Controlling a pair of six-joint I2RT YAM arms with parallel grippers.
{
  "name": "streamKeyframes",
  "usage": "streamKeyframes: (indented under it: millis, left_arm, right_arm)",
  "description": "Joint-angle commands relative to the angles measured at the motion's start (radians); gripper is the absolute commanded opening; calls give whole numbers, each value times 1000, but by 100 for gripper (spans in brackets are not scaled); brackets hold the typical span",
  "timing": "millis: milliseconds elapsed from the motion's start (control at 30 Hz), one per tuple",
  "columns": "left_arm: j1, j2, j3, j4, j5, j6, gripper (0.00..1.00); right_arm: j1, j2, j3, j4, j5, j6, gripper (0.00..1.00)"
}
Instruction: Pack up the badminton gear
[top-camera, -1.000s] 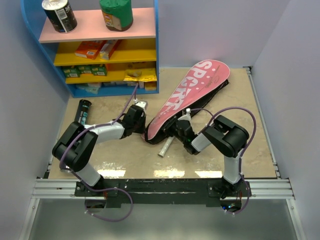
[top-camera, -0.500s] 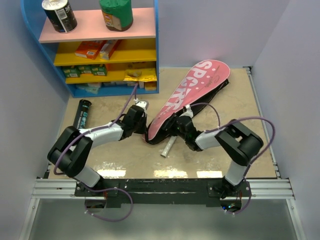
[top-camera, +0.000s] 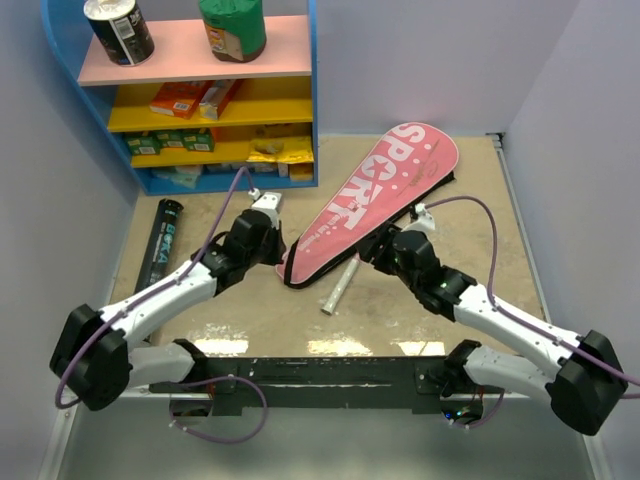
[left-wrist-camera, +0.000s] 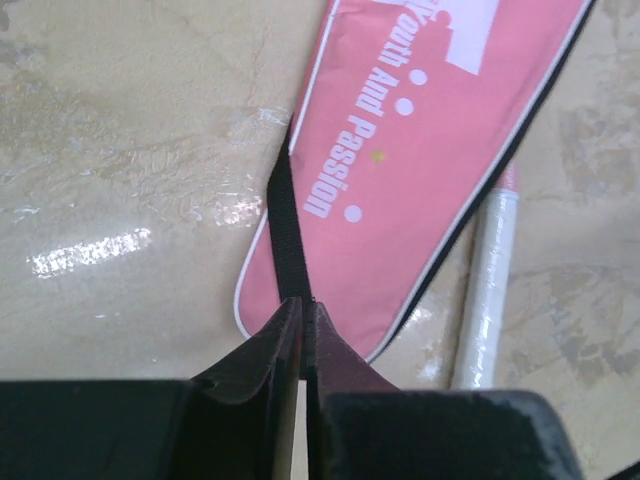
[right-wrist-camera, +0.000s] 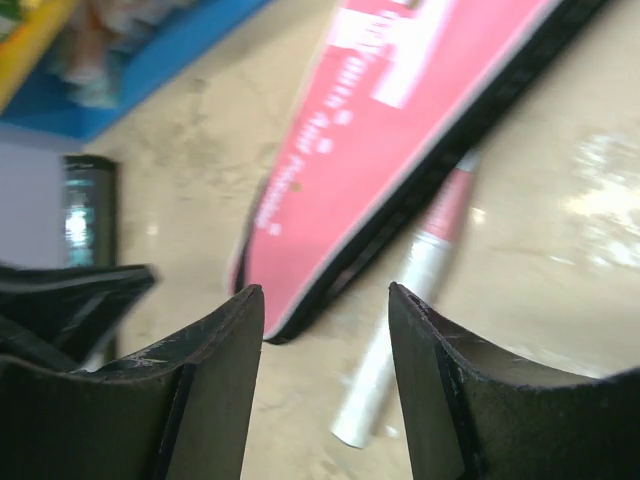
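Observation:
The pink "SPORT" cover (top-camera: 375, 195) lies diagonally across the table, narrow end near. My left gripper (top-camera: 281, 259) is at that narrow end. In the left wrist view its jaws (left-wrist-camera: 304, 301) are shut on nothing, above the cover's black strap (left-wrist-camera: 284, 235), with the pink cover (left-wrist-camera: 420, 150) beyond. A racket's white and pink handle (top-camera: 339, 286) pokes out from under the cover's near edge. My right gripper (top-camera: 373, 251) hovers open just right of that edge. In its own view, the right gripper (right-wrist-camera: 325, 295) holds nothing, above the handle (right-wrist-camera: 415, 290). The black tube (top-camera: 164, 242) lies at the left.
A blue shelf unit (top-camera: 312, 95) with snack cans and boxes stands at the back left. Walls close in on the left and right. The tube lies close to the left wall, in front of the shelf.
My right gripper has opened and drawn back to the right from the cover's edge. Both arms have stretched out higher. The left gripper has risen above the strap.

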Motion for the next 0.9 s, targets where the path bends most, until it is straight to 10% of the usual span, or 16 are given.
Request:
streamKeyframes:
  millis: [0, 267, 867]
  left_arm:
    - [-66, -78, 69, -64, -11, 11, 15]
    - [-188, 140, 262, -69, -30, 172, 39]
    - [-336, 525, 407, -38, -333, 381, 48]
  right_arm:
    - [-2, -41, 21, -287, 120, -5, 57]
    - [-5, -126, 21, -376, 133, 13, 58]
    - [-4, -355, -76, -488, 99, 35, 63]
